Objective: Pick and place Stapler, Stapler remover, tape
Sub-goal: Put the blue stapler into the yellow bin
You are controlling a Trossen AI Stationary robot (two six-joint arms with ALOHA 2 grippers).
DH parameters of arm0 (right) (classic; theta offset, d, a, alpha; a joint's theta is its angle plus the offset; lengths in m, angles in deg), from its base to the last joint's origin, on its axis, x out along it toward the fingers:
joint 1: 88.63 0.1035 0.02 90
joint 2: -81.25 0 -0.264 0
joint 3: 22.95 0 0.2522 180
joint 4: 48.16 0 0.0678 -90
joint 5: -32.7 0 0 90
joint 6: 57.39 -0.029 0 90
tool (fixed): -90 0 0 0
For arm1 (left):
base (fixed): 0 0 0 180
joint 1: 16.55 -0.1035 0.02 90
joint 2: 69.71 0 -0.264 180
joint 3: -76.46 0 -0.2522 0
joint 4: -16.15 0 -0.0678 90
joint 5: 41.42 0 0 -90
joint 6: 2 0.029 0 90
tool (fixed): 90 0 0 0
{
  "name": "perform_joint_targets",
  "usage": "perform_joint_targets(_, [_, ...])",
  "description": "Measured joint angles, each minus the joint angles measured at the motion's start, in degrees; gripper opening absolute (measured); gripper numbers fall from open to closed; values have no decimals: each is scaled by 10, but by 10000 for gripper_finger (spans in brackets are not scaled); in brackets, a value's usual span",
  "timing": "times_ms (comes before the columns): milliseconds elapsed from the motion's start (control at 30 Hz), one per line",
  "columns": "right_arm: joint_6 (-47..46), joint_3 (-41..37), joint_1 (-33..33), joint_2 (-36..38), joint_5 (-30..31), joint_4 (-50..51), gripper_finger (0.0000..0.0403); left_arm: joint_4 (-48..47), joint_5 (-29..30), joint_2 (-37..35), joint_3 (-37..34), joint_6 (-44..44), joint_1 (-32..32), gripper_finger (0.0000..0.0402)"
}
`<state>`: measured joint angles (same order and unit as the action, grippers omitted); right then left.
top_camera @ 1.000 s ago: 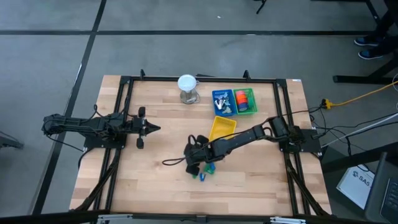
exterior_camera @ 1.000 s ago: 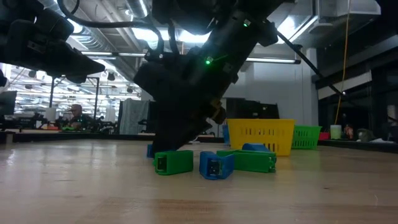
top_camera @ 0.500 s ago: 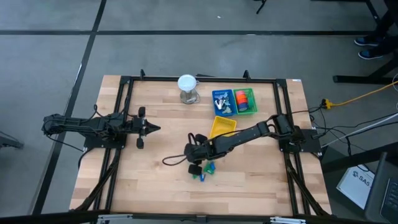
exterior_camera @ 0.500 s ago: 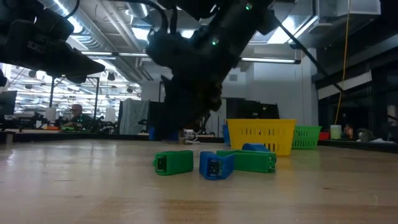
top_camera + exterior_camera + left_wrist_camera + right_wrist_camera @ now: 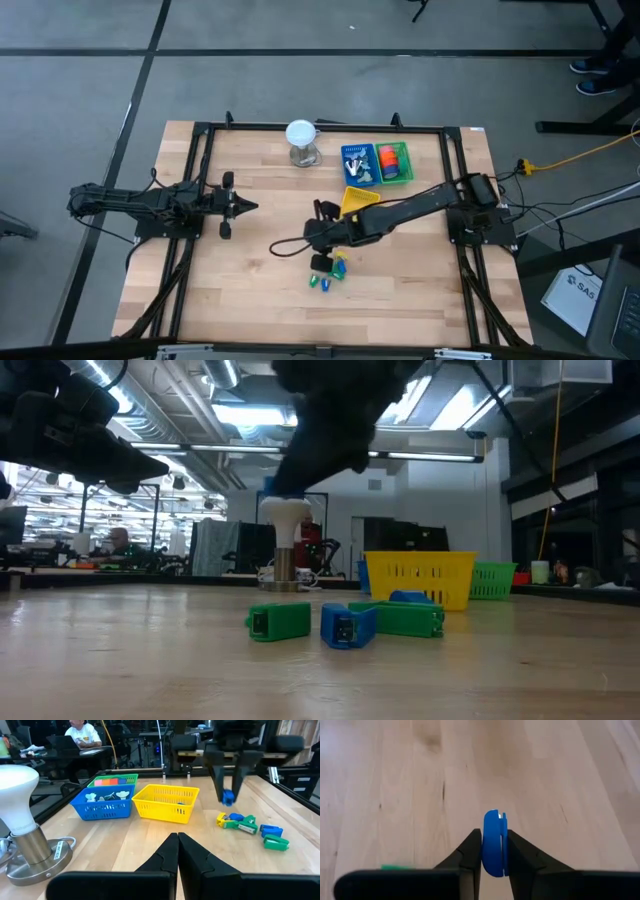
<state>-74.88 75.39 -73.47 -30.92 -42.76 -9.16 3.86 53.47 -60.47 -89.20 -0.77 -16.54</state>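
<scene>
Now the right claw [image 5: 322, 232] has a blue stapler [image 5: 493, 842] pinched narrow between its fingers, lifted off the tabletop [image 5: 250, 290] just beside the yellow basket [image 5: 358, 203].
From the right wrist I see the stapler as a slim, rounded, plain blue piece, held edge-on. I count one in the claw and about four more, green, blue and yellow, in a loose pile [image 5: 328, 272] near the yellow basket; they overlap, so I cannot be sure. Three baskets: yellow, then blue [image 5: 358, 163] and green [image 5: 394, 162] side by side behind it, the green one holding orange and red tape [image 5: 393, 158]. One white bulb on a metal stand [image 5: 301, 142] is beside the blue one. My left claw [image 5: 250, 206] waits well apart, fingers pressed together. Pale wood planks, black frame, grey floor; a person [image 5: 82, 732] sits at a desk beyond.
</scene>
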Motion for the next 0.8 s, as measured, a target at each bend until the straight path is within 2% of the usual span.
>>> perform_joint_targets(500, [-131, -218, -4, 187, 35, -18, 65, 0, 0, 0, 0, 0, 0, 1])
perform_joint_targets(800, [-155, -324, -43, 228, 23, -62, 65, 0, 0, 0, 0, 0, 0, 1])
